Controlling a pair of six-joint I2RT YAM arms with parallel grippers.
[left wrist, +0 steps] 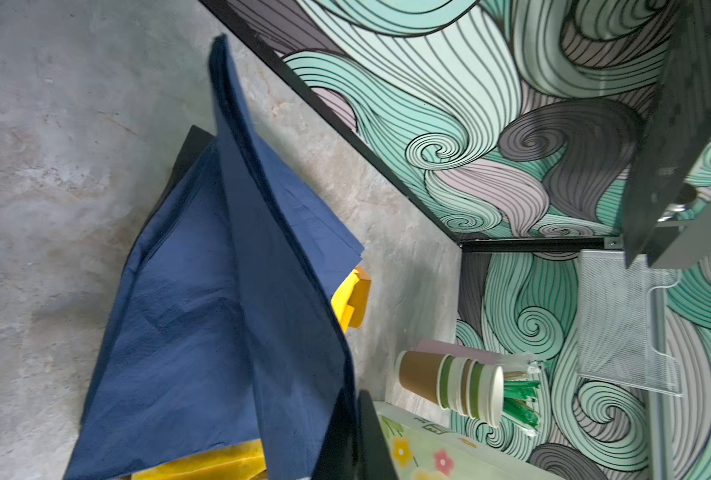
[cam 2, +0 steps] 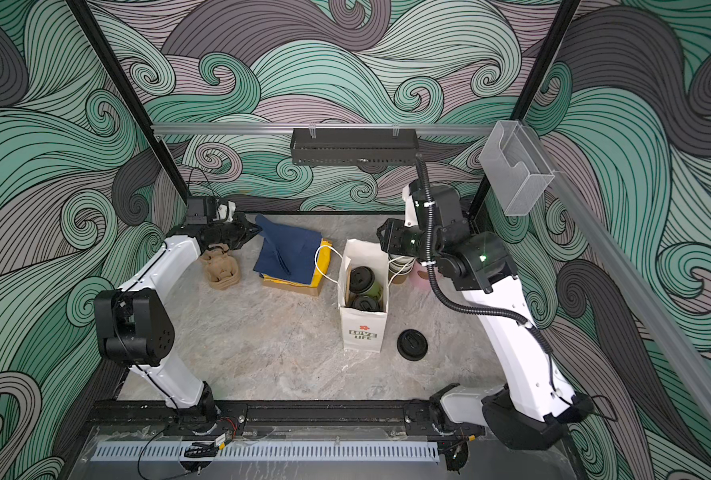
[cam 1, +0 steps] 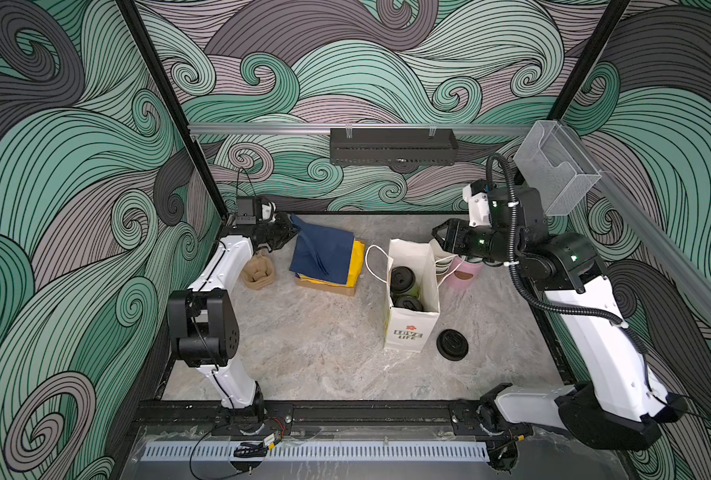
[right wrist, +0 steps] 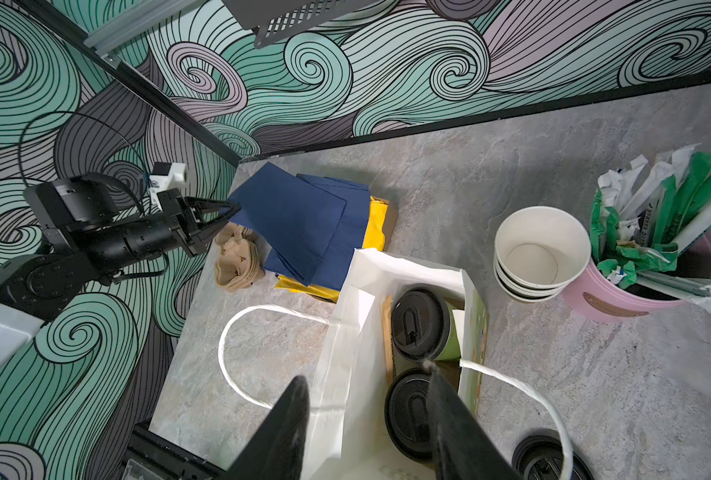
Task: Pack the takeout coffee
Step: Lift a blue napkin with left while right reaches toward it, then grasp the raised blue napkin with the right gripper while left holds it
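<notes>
On your left, the left claw [cam 1: 288, 233] is pinched tight on a raised corner of the navy napkin [cam 1: 322, 249]. Mid-desk [cam 1: 304, 345], both takeout coffee cups [cam 1: 401, 277] stand inside the white bag [cam 1: 408, 332] printed "LOVE LIFE". Your right claw [right wrist: 364, 372] hangs half-spread over its rim, gripping nothing.

On the bench [cam 2: 262, 340], a white paper bag [cam 2: 362, 328] stood upright with two lidded cups [cam 2: 362, 277] inside, a loose black lid [cam 2: 412, 344] just beside it. The left tool [cam 2: 256, 230] pinched a navy napkin [cam 2: 291, 253] corner; the right tool [cam 2: 382, 239] hung above the bag's far rim.
</notes>
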